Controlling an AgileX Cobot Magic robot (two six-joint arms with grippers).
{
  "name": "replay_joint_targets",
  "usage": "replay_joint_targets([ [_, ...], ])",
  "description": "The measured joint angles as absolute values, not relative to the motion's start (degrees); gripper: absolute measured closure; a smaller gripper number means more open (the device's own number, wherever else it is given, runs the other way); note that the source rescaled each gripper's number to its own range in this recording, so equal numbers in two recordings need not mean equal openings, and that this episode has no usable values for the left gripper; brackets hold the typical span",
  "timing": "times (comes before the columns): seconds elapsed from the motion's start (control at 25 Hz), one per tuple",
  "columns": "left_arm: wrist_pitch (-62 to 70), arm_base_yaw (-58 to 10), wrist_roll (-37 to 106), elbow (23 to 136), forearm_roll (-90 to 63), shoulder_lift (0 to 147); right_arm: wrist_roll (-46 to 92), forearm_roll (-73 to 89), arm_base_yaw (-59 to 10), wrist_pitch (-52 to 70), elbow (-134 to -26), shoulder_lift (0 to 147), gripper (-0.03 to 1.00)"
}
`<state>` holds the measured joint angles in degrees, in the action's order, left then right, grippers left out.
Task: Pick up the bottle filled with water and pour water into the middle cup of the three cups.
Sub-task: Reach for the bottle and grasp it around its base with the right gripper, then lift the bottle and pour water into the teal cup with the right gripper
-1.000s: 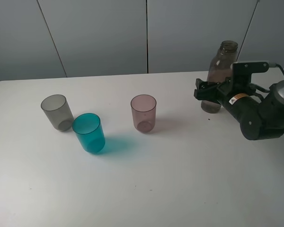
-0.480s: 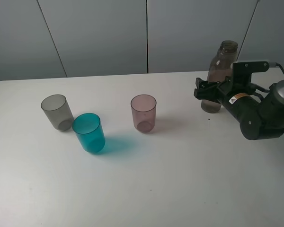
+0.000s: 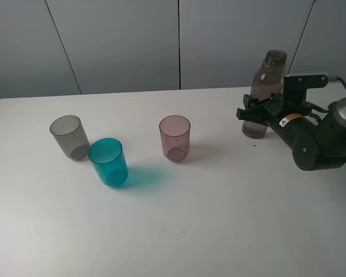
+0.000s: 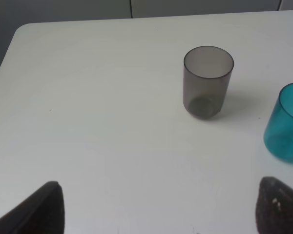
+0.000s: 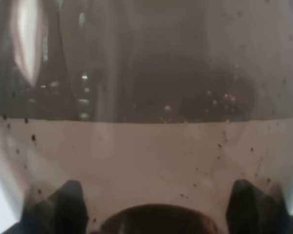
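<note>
Tall slim translucent smoky brown-grey plastic bottle (image 3: 264, 92) sits at the upper right of the high view, capless and leaning slightly, with its neck further right than its base. The right gripper (image 3: 252, 111) is clamped across its lower body, jaws narrowed onto the wall. Whether the base touches the white table (image 3: 219, 219) I cannot tell. In the right wrist view the bottle (image 5: 146, 73) fills the frame between two dark fingertips (image 5: 71, 200), and a level line crosses it with a lighter tan-brown below, speckled with small dark dots.

At the left of the high view stand three upright translucent plastic tumblers, all looking empty. The teal-blue tumbler (image 3: 108, 162) is just beside the smoky grey tumbler (image 3: 69, 137), lower in the frame. The pale pink-mauve tumbler (image 3: 175, 138) stands apart, nearer the centre.

The left gripper (image 4: 161, 214) hangs over bare table with its jaws wide and nothing between them.
</note>
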<state>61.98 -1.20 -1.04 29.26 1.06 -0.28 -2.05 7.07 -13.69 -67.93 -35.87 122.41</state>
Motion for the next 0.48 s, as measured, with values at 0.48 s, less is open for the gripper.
replay_joint_targets([
  [0.48, 61.98, -1.20, -1.14, 29.26, 1.06, -0.28, -2.26, 0.78, -13.69, -67.14, -35.87, 121.83, 0.95],
])
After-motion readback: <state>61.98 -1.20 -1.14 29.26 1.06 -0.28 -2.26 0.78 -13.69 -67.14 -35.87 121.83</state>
